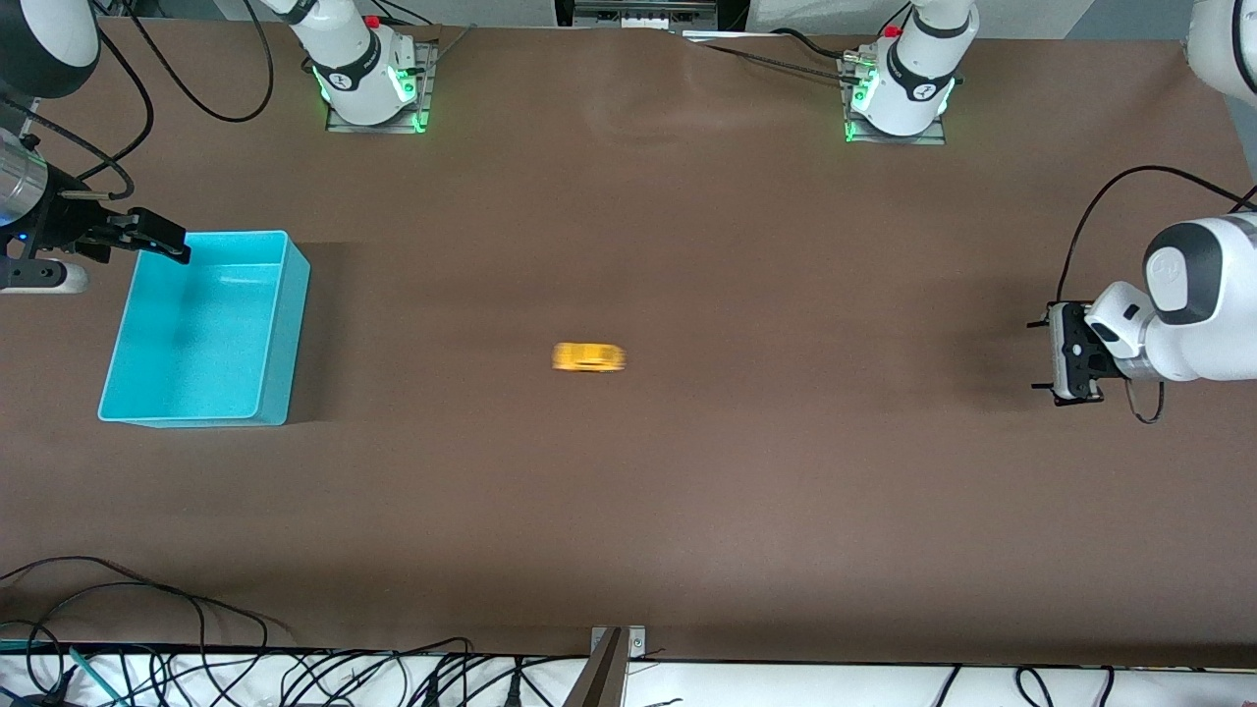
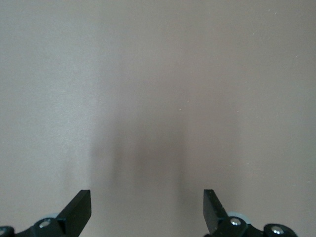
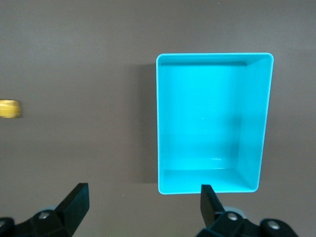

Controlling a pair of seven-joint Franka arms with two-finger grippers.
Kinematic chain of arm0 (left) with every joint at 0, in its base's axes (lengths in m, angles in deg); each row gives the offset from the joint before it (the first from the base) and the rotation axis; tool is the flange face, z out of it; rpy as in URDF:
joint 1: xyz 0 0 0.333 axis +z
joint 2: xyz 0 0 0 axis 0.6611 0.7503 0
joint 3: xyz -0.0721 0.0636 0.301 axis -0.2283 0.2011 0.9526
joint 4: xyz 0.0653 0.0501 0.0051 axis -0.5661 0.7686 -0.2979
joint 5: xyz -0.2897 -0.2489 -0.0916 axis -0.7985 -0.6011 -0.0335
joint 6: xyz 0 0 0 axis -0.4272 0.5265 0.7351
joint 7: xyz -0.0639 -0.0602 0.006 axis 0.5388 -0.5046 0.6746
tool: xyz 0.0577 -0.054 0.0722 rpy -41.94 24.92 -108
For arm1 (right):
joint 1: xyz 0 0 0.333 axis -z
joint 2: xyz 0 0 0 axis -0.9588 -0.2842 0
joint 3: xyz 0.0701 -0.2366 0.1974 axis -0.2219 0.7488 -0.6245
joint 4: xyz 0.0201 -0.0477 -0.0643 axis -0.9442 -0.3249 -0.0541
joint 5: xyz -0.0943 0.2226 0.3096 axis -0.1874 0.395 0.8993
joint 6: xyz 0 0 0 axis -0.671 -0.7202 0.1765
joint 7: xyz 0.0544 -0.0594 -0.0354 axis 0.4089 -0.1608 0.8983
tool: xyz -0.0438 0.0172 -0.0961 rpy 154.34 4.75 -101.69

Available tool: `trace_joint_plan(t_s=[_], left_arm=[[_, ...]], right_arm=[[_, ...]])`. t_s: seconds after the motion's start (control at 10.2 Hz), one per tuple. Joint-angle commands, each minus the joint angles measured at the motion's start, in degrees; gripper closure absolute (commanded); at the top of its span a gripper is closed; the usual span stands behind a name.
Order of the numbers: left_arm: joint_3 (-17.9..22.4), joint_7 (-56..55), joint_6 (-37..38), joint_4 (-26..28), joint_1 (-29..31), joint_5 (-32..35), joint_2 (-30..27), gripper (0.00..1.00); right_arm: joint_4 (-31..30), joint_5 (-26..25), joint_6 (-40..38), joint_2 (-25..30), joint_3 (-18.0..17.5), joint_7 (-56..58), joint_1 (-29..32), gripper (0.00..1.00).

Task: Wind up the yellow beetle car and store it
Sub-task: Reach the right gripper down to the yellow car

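Observation:
The yellow beetle car point(image 1: 589, 357) is on the brown table near its middle, apart from both grippers, and its outline is smeared lengthwise. It also shows at the edge of the right wrist view as a yellow beetle car point(image 3: 10, 108). My left gripper point(image 1: 1034, 355) hangs over bare table at the left arm's end, and its jaws point(image 2: 147, 197) are open with nothing between them. My right gripper point(image 1: 172, 242) hovers by a corner of the turquoise bin point(image 1: 196, 334). It point(image 3: 144, 192) is open and holds nothing.
The turquoise bin point(image 3: 214, 55) is empty and sits at the right arm's end of the table. Both arm bases point(image 1: 368, 83) point(image 1: 899, 98) stand along the table edge farthest from the front camera. Cables point(image 1: 147, 668) lie off the table's nearest edge.

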Motion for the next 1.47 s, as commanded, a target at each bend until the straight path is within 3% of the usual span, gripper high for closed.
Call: trace_joint_plan(t_s=[0.0, 0.59, 0.79, 1.08, 1.28, 1.38], left_arm=[[-0.16, -6.09, 6.31, -2.74, -0.31, 1.41, -2.96, 0.00], [-1.04, -29.97, 25.13, -18.63, -5.67, 1.32, -5.25, 0.00], [-2.52, -41.91, 26.38, -21.37, -6.99, 0.53, -6.04, 0.00], [-10.95, -64.94, 27.51, -22.96, -6.38, 0.88, -8.32, 0.00], [-11.06, -73.75, 28.22, -22.18, -7.69, 0.27, -10.34, 0.00], [-8.97, -79.54, 28.14, -19.82, -11.79, -0.08, -13.57, 0.00]], right_arm=[[1.18, -0.42, -0.50, -0.49, 0.06, 0.47, 0.24, 0.00], [1.10, -0.77, -1.03, -1.54, -0.03, 1.68, 0.07, 0.00], [1.18, -0.42, 2.11, -3.30, -0.47, 12.72, -2.29, 0.00], [0.04, 0.80, 7.47, -9.34, -0.82, 31.95, -4.77, 0.00], [-1.01, 5.97, 15.36, -16.02, -0.82, 51.26, -4.25, 0.00], [-1.01, 6.43, 18.54, -18.57, -0.82, 59.36, -4.24, 0.00]])
